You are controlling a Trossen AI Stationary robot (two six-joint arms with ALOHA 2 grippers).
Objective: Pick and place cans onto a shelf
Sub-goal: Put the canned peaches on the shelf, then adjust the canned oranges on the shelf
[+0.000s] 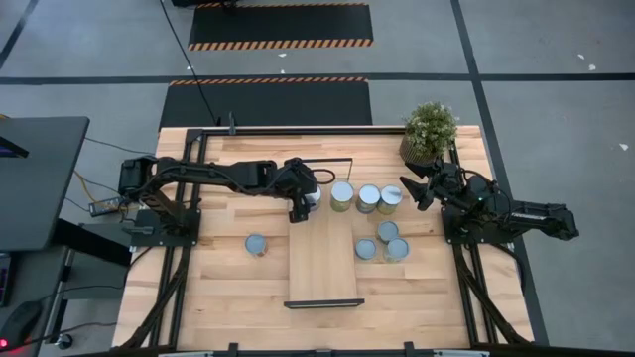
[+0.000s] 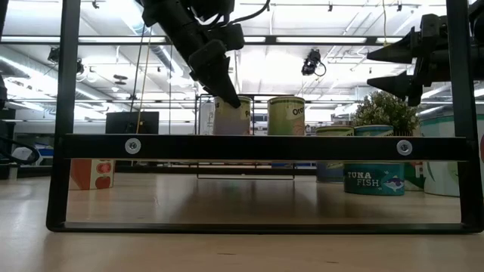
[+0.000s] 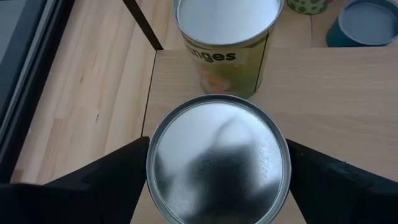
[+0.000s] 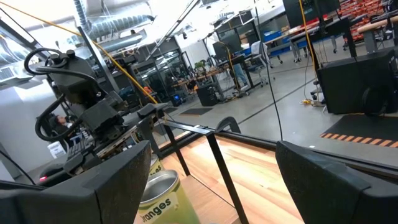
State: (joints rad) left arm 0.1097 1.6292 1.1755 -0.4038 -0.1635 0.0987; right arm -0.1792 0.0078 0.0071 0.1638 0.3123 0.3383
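Note:
The shelf (image 1: 322,263) is a long light-wood board with black end frames, lying along the middle of the table. Two cans stand on its far end. One has a silvery lid (image 3: 217,162) and sits between the fingers of my left gripper (image 1: 298,209), which is shut on it. The other is a yellow-green can (image 1: 342,196) lettered "oranges", beside it. My right gripper (image 1: 415,188) is open and empty. It hangs raised near the table's far right, and it also shows in the low view (image 2: 393,64). My left gripper pinches the silvery-lidded can between its two fingers, one on each side of the round wall just under the lid's rim (image 3: 151,163). The fingers (image 2: 221,83) come from above, slanting down from the table's left. The can stands upright with its base on the shelf board.
Two cans (image 1: 368,198) (image 1: 390,198) stand on the table right of the shelf's far end, three more (image 1: 387,230) farther toward the near edge, and one (image 1: 256,244) left of the shelf. A potted plant (image 1: 429,129) is at the far right corner.

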